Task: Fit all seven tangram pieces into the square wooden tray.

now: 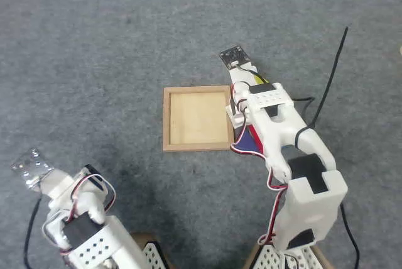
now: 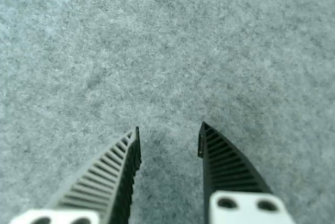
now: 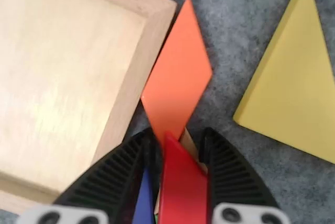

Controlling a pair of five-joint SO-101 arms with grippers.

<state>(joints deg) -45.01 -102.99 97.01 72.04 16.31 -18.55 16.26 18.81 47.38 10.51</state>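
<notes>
The grey table (image 1: 94, 61) carries the square wooden tray (image 1: 196, 118) near its middle, and the tray's floor is bare, so I judge the task to be at its very start. The loose pieces lie just beside the tray, on the side that faces the table's right edge. Biggest of those I can see is the yellow triangle (image 3: 293, 77), flat on the table and apart from the tray. Next is the orange parallelogram (image 3: 175, 77), whose long edge lies right against the tray's rim near a corner. Then comes the red piece (image 3: 180, 182), which my right claw (image 3: 179, 135) is poised to pinch, one jaw on each side of it, with a sliver of a blue piece (image 3: 142, 198) showing just beside the jaw on the tray's side. My left claw (image 2: 168, 130) hangs spread over bare table near the near left corner, holding nothing. To do this step well, I would check that the jaws close on the red piece alone, since the blue one lies so close that it may get dragged along. I would lift straight up until the red piece clears the rim and the orange parallelogram's tip, and carry it level. I would set it hard into a tray corner, its edges flush to the walls, so the later pieces get room.
</notes>
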